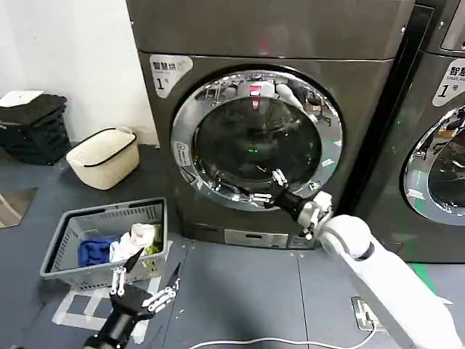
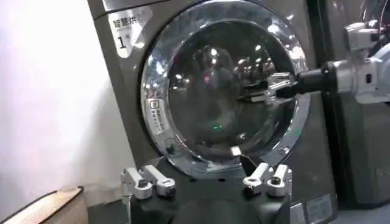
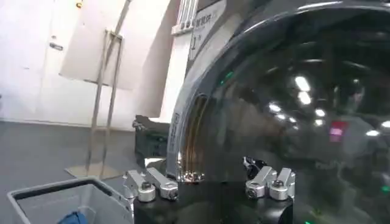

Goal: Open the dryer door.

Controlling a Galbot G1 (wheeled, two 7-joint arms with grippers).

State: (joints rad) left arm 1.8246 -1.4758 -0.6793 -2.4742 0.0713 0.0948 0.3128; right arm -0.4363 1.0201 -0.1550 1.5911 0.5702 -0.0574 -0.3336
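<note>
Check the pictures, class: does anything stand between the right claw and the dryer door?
Nothing visible does. The right claw is open, right at the lower part of the dryer door, in front of its glass. The left claw waits low, beside the laundry basket.

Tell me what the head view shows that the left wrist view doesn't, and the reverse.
Head view alone: the grey laundry basket with clothes on the floor, the cream basket by the wall, and the left end effector low near the grey basket, fingers open. Left wrist view alone: the door's chrome ring seen close, from low down. Both: the dryer door, shut, and the right end effector open at the glass's lower right.
</note>
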